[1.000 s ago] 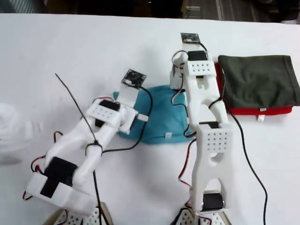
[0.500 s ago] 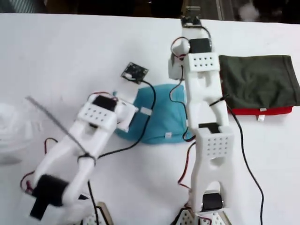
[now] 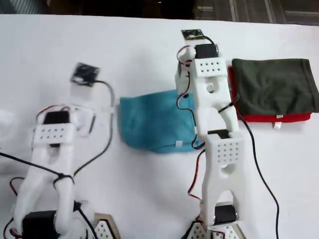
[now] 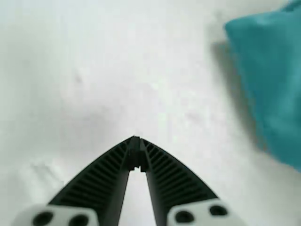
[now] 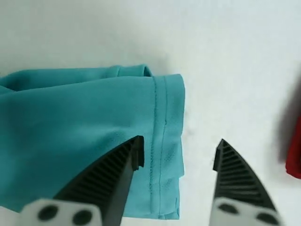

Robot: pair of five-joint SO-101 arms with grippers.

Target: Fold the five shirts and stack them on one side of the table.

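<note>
**Left arm swings clear of the teal shirt**

The desk [image 3: 139,45] is a smooth, matte white surface. The left arm [image 3: 50,149], of white plastic with red and black wires, lay across the teal shirt's left end a second ago; it now points at bare desk nearer the left edge. The right arm [image 3: 219,134] stays stretched up the middle, much as before.

The dark green shirt [image 3: 274,84], a soft folded rectangle, lies by the right edge on top of the red shirt [image 3: 286,118], which shows as a strip along its near side. Neither has moved.

The teal shirt [image 3: 149,124] lies mid-desk, now uncovered on its left; it is a smooth fine knit, rounded at its near edge, with a stitched hem.

The right gripper [image 5: 179,148] has its ridged black jaws wide apart over that hem, gripping nothing; the left gripper [image 4: 135,143] is pressed closed, tips meeting, empty.
</note>
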